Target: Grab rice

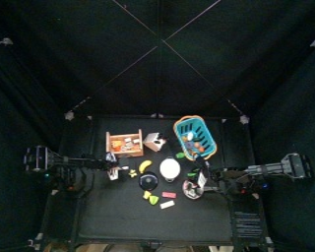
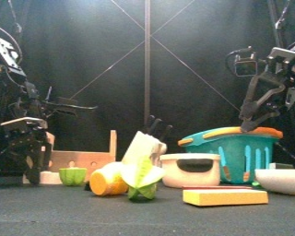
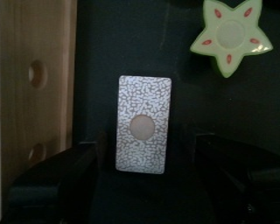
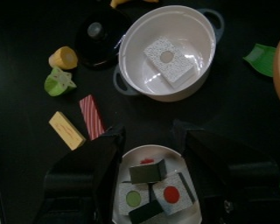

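Rice block (image 3: 143, 123), a white speckled slab with a pale oval on its face, lies flat on the black table just beside the wooden crate (image 3: 31, 79), between the crate and a green star-shaped fruit slice (image 3: 230, 33). The left gripper (image 3: 145, 154) hangs right over it with its jaws spread wide, one on each long side of the block and gripping nothing. It looks like a light, rigid toy piece with smooth faces, so it may skid or twist if pinched off-centre. The best hold is probably across the narrow width near the middle, with the jaws low enough to catch the side walls. On the crate side the gap is tight, and that jaw could snag the wood. A second speckled piece (image 4: 166, 59) sits in the white pot (image 4: 136, 39), well away from the crate. The right gripper (image 4: 150, 144) hangs released and empty above a white bowl (image 4: 122, 179) of toy food pieces beside that pot.
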### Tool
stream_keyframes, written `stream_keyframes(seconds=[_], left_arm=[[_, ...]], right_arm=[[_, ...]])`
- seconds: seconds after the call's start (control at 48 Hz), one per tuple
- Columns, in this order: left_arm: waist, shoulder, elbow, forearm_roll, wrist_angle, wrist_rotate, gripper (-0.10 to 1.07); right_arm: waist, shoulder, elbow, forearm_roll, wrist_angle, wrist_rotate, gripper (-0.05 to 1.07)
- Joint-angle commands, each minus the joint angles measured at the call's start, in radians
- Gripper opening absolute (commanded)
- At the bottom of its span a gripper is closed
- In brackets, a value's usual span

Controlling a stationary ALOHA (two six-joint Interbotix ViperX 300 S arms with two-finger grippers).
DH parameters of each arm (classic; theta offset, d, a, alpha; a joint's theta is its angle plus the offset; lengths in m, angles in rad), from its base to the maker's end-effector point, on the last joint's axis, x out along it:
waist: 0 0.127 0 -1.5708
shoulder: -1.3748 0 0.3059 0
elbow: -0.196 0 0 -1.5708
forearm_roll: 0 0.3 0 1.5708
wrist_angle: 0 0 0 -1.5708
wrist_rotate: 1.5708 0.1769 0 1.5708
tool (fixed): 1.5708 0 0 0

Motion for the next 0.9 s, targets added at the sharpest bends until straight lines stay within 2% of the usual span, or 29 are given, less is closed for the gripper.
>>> stream_keyframes(seconds=[0.0,0.188,0.312,0.604,0.875], left_arm=[[-0.002,0.018,-0.011,-0.002,-0.002,0.000,0.93],[-0.005,0.014,-0.015,-0.020,-0.002,0.000,0.70],[-0.009,-0.008,-0.021,-0.038,0.005,0.003,0.59],[-0.014,-0.083,-0.026,-0.052,0.025,0.002,0.59],[-0.018,-0.095,-0.029,-0.080,0.028,0.002,0.59]], right_arm=[[-0.003,-0.003,-0.009,0.002,-0.006,0.000,0.83],[-0.003,-0.003,-0.008,0.002,-0.006,0.000,0.83],[-0.003,-0.003,-0.009,0.002,-0.006,0.000,0.83],[-0.003,-0.003,-0.009,0.002,-0.006,0.000,0.83],[-0.003,-0.003,-0.008,0.002,-0.006,0.000,0.83]])
